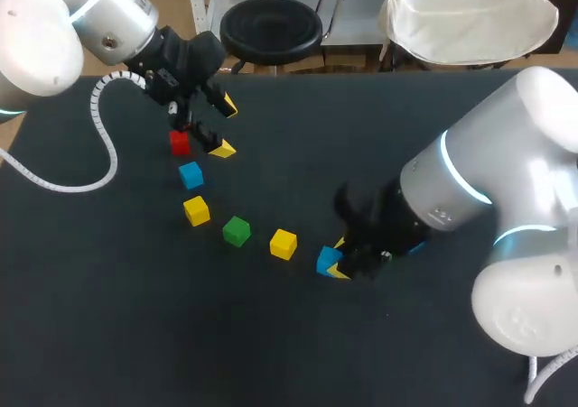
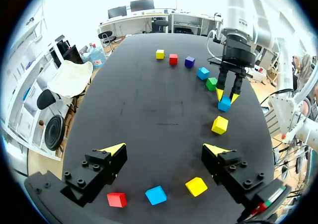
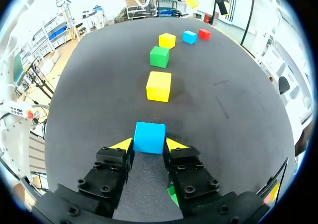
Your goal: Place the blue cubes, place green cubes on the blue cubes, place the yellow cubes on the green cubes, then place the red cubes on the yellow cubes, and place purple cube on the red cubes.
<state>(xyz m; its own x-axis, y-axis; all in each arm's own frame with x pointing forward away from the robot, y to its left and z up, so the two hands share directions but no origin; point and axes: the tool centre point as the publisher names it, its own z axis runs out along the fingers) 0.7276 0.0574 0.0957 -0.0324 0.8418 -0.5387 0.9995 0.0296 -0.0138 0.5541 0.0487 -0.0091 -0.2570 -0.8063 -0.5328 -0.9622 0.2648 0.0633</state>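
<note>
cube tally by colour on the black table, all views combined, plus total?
Small blue cubes: 3 (one between the fingers of the right end effector)
Small green cubes: 2
Small yellow cubes: 3
Small red cubes: 2
Small purple cube: 1
Total: 11

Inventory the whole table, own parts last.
Blue cubes: 3, blue; one near the left gripper, one in the right gripper, one beyond it.
Green cubes: 2, green; either side of the right gripper.
Yellow cubes: 3, yellow; two between the grippers, one ending the row.
Red cubes: 2, red; one by the left gripper, one by the end yellow.
Purple cube: 1, purple; by the far red.
Table: 1, black.
Left gripper: open.
Right gripper: shut on blue cube.
</note>
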